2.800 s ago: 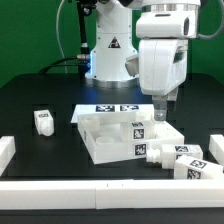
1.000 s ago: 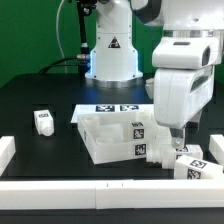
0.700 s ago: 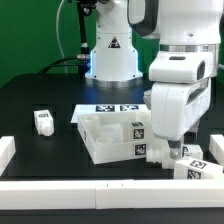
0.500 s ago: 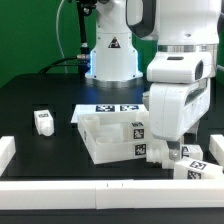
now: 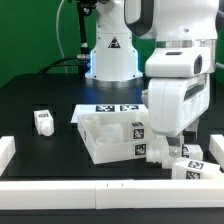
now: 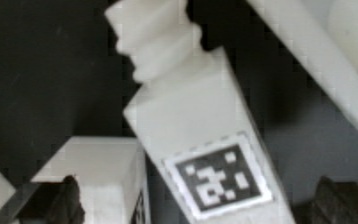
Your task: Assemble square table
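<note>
Lying at the exterior view's right, just beside the square table slab, a chunky tagged leg looks light, rigid and smooth, so it is best pinched across its plain flanks. The gripper hangs over it with jaws spread wide, clasping nothing.

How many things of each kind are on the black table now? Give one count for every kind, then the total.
White plastic square slab: 1
Short chunky white tagged legs: 4, three bunched and partly hidden
Long plain white bars: 3
Flat white marker board: 1
Total: 9
</note>
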`<action>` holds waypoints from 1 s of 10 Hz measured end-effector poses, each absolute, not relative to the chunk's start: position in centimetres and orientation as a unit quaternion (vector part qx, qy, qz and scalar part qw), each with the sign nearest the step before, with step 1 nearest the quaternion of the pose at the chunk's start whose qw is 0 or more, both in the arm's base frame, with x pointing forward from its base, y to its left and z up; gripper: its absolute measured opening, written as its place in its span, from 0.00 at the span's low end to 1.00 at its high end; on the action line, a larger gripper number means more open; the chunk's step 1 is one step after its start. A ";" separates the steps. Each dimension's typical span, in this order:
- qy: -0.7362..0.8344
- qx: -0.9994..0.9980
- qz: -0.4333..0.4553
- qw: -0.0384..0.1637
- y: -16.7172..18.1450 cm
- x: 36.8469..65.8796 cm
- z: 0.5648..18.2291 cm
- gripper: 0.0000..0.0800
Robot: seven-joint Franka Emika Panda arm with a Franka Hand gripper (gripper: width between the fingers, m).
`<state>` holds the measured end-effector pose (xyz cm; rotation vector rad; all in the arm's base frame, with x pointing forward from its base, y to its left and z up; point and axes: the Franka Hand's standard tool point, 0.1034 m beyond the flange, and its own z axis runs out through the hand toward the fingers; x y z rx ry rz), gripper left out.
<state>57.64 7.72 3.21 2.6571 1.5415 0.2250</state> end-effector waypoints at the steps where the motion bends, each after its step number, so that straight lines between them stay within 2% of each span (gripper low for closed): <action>1: 0.499 0.863 0.072 0.030 7.5 57.5 2.8 0.81; 7: 0.504 0.859 0.081 0.032 6.6 57.8 2.6 0.81; 10: 0.509 0.857 0.067 0.034 8.0 58.2 4.3 0.81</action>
